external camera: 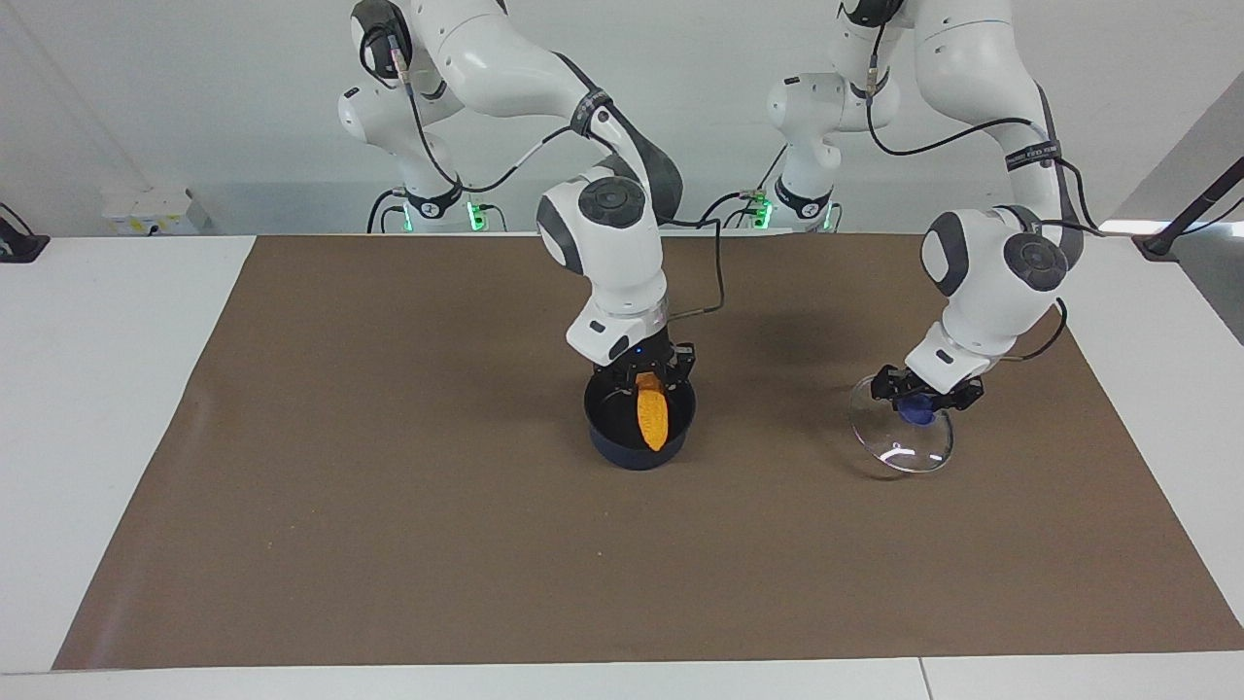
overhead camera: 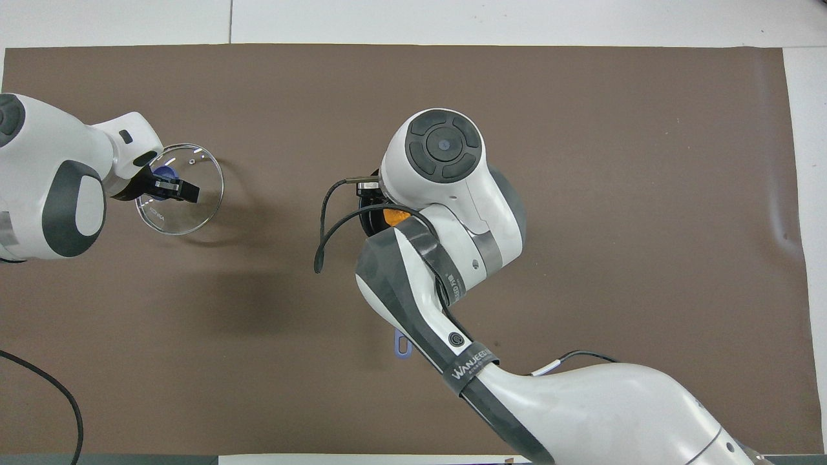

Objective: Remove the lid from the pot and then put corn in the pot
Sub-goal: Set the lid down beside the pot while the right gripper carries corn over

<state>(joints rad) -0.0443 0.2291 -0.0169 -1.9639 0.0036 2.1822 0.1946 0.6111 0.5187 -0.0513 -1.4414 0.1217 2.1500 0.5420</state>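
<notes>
The dark navy pot (external camera: 610, 445) stands in the middle of the brown mat. The orange corn (external camera: 651, 416) leans inside it, tip down. My right gripper (external camera: 645, 377) is over the pot, shut on the corn's upper end. In the overhead view the right arm hides most of the pot (overhead camera: 367, 219); a bit of corn (overhead camera: 391, 215) and the end of the pot's handle (overhead camera: 403, 345) show. My left gripper (external camera: 918, 399) is shut on the blue knob (external camera: 915, 413) of the glass lid (external camera: 899, 442), toward the left arm's end. The lid (overhead camera: 187, 206) hangs clear of the mat.
The brown mat (external camera: 389, 486) covers most of the white table (external camera: 97, 389). A black cable (overhead camera: 326, 226) loops from the right wrist beside the pot. Nothing else lies on the mat.
</notes>
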